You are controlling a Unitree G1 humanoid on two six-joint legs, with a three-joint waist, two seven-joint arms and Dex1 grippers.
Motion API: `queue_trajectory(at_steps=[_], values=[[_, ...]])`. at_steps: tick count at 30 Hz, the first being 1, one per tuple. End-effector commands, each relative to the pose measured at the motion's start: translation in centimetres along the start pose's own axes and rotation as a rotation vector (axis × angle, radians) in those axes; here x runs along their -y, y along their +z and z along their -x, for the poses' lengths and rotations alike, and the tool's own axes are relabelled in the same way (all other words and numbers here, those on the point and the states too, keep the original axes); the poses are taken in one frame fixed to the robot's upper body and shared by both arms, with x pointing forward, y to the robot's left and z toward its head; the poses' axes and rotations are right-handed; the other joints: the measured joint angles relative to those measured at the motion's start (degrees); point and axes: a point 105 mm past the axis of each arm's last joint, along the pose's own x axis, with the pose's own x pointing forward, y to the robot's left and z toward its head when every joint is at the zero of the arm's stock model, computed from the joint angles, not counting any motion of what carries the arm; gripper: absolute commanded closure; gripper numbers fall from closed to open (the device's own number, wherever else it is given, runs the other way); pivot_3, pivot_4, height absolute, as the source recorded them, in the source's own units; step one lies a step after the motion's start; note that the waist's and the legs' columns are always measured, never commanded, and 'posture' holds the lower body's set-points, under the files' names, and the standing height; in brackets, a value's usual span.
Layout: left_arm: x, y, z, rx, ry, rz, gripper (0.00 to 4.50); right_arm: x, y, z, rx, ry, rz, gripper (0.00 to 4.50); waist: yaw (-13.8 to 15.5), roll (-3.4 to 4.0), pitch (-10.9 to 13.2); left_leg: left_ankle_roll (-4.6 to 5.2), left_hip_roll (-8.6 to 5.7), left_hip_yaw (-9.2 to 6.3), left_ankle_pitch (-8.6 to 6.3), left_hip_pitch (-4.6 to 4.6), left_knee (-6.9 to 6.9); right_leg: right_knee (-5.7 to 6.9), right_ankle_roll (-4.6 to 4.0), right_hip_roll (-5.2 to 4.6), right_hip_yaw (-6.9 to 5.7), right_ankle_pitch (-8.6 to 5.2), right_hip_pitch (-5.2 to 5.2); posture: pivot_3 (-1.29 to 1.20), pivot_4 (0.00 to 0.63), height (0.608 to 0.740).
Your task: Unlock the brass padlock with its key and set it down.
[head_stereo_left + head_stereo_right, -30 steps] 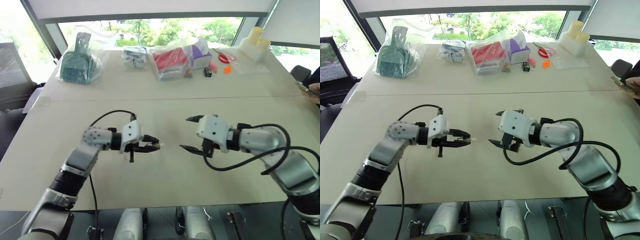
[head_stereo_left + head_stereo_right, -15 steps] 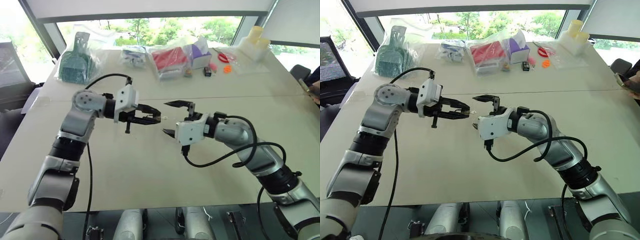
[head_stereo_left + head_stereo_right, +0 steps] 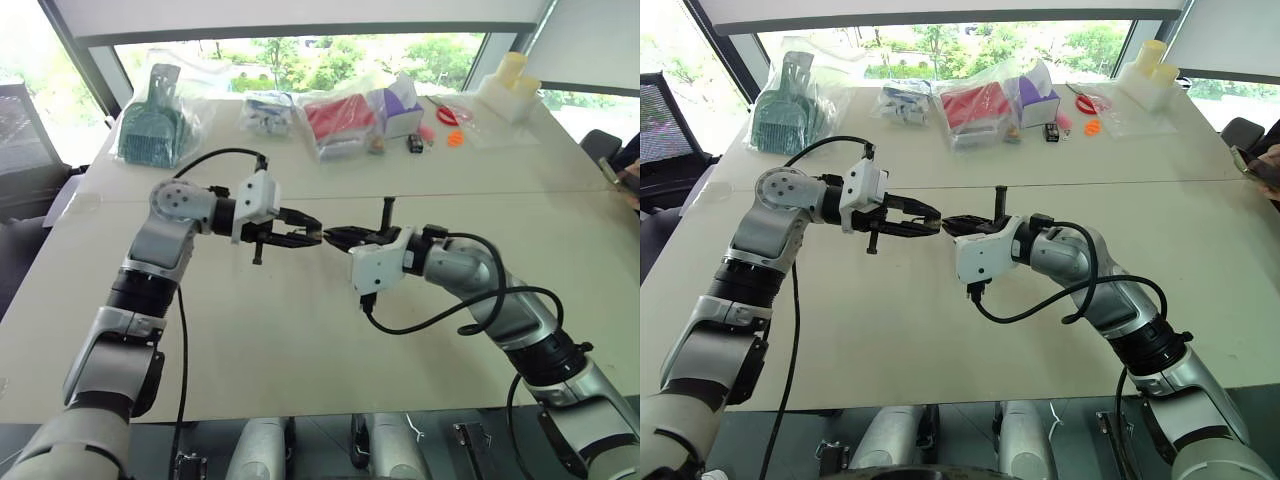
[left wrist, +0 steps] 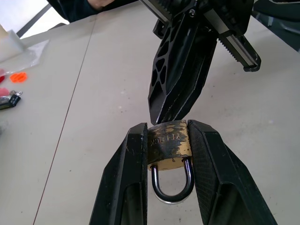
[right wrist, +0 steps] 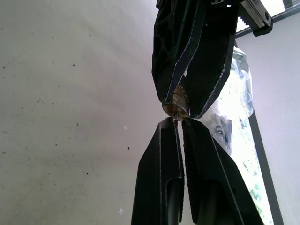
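Two arms meet tip to tip above the middle of the pale worktop. The left end effector pinches the brass padlock by the narrow side edges of its body, held clear of the worktop; in the left wrist view the silvery shackle loops back between the two fingers and the body's end faces outward. The right end effector has its fingers pressed together, tips right at that end of the padlock. In the right wrist view a small metal piece shows at the padlock's end, just beyond the closed tips; whether it is gripped cannot be told.

Along the far edge of the worktop lie bagged goods: a green dustpan in clear plastic, a small bag of pale items, a bag with a red pack and a purple-and-white box. Further right are small orange pieces and a white container.
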Motion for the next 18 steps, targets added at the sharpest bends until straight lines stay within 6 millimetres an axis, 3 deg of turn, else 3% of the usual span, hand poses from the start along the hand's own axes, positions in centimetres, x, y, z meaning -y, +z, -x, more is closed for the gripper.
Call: queue_trajectory(at_steps=[1, 6, 15, 18], values=[[-0.4, 0.9, 0.1, 0.003, -0.003, -0.060, 3.83, 1.7, 0.7, 0.3, 0.025, -0.060, 0.034, 4.43, 0.01, 0.00, 0.00, 0.00, 0.00, 0.00, 0.00, 0.00, 0.00, 0.00, 0.00, 0.00, 0.00, 0.00, 0.00, 0.00, 0.150, 0.740], [-0.5, 1.4, -0.2, 0.001, 0.007, -0.164, 3.83, 1.4, 0.6, 0.1, 0.037, -0.031, -0.044, 4.43, 0.00, 0.00, 0.00, 0.00, 0.00, 0.00, 0.00, 0.00, 0.00, 0.00, 0.00, 0.00, 0.00, 0.00, 0.00, 0.00, 0.150, 0.740], [0.2, 2.1, -0.8, 0.002, -0.022, -0.553, 3.83, 1.7, 0.9, 0.0, 0.079, 0.107, -0.318, 4.43, 0.04, 0.00, 0.00, 0.00, 0.00, 0.01, 0.00, 0.01, 0.00, 0.00, -0.01, 0.00, 0.00, 0.01, 0.01, 0.00, 0.150, 0.740], [-0.1, 2.1, -0.8, 0.008, -0.010, -0.560, 3.83, 2.2, 1.3, 0.1, 0.098, 0.106, -0.340, 4.43, 0.05, 0.00, 0.00, 0.00, 0.00, 0.02, 0.00, 0.01, 0.00, 0.00, -0.01, -0.01, 0.00, 0.01, 0.01, 0.00, 0.150, 0.740]])
